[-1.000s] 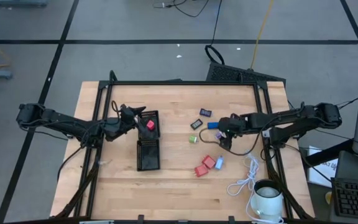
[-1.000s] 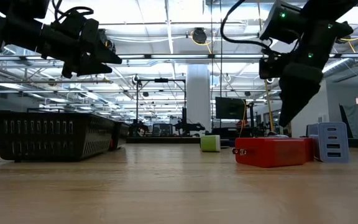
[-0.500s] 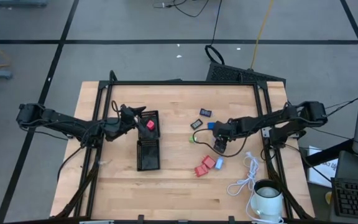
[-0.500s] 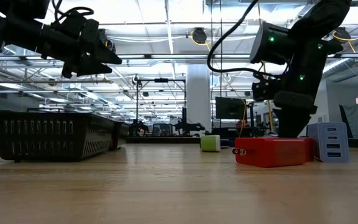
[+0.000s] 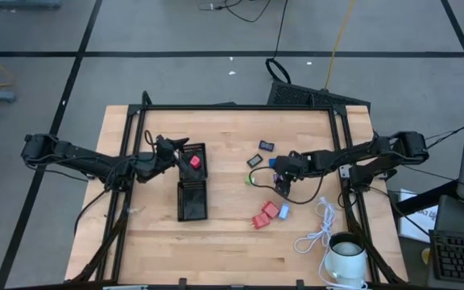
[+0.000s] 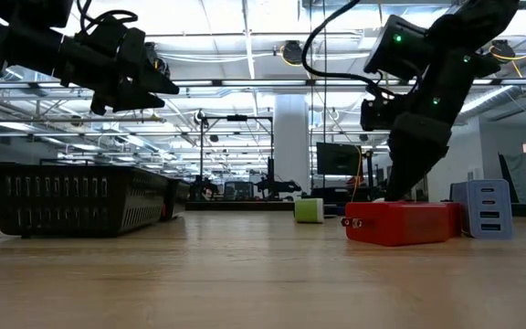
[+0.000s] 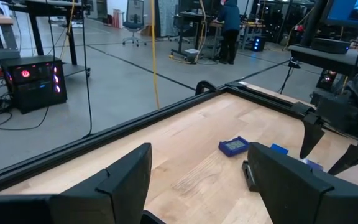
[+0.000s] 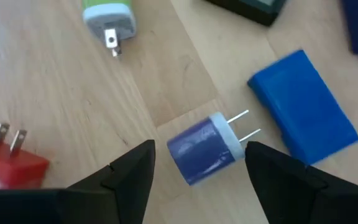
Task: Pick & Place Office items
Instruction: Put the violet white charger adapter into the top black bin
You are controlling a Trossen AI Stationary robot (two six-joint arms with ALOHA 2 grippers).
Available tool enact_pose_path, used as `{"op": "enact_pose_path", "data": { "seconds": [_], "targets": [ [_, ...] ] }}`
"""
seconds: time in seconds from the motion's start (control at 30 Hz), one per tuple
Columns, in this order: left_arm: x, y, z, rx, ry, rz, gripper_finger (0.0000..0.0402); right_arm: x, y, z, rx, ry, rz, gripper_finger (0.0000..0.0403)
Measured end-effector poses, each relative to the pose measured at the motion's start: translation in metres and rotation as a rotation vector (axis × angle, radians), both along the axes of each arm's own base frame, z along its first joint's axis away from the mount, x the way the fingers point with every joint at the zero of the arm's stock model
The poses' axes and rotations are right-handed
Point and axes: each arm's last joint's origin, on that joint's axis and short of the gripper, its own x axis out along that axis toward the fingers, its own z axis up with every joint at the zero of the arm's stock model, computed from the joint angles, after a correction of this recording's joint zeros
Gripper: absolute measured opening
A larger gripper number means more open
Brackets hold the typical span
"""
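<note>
Right end effector: low over the bench, fingers apart, either side of the purple plug adapter, not gripping.
Left end effector: open, above the black tray.

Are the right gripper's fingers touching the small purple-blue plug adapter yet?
Apart. In the right wrist view, bare wood shows between each of the right gripper's fingers and the small purple-blue plug adapter lying between them.

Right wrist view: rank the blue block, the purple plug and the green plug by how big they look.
1. blue block, largest.
2. purple plug, next; it lies between the right pincer fingers, nearer the camera, so its true size is unsure.
3. green plug, smallest, but cut off by the picture's edge.
</note>
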Motion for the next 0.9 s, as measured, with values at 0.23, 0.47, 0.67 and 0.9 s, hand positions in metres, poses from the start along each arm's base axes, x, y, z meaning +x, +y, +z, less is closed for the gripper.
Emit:
{"op": "enact_pose_path", "data": {
  "seconds": [0.23,0.47,0.67,0.9],
  "targets": [
    [0.0002,-0.0003,0.0000,-0.001,0.000,-0.009,0.0269,0.0025,0.0002,-0.0031,-0.087,0.020,0.162,0.0228],
    [0.0001,-0.0002,-0.0006,0.000,0.007,-0.009,0.0269,0.0029,0.0002,-0.0029,-0.173,0.037,0.319,0.0210],
    [0.0001,-0.0002,-0.0007,0.000,0.008,-0.010,0.0269,0.0030,0.0002,-0.0028,-0.230,0.051,0.423,0.0197],
    [0.0001,-0.0003,-0.0007,0.000,0.008,-0.011,0.0269,0.0032,0.0002,-0.0026,-0.241,0.051,0.442,0.0147]
  ]
}}
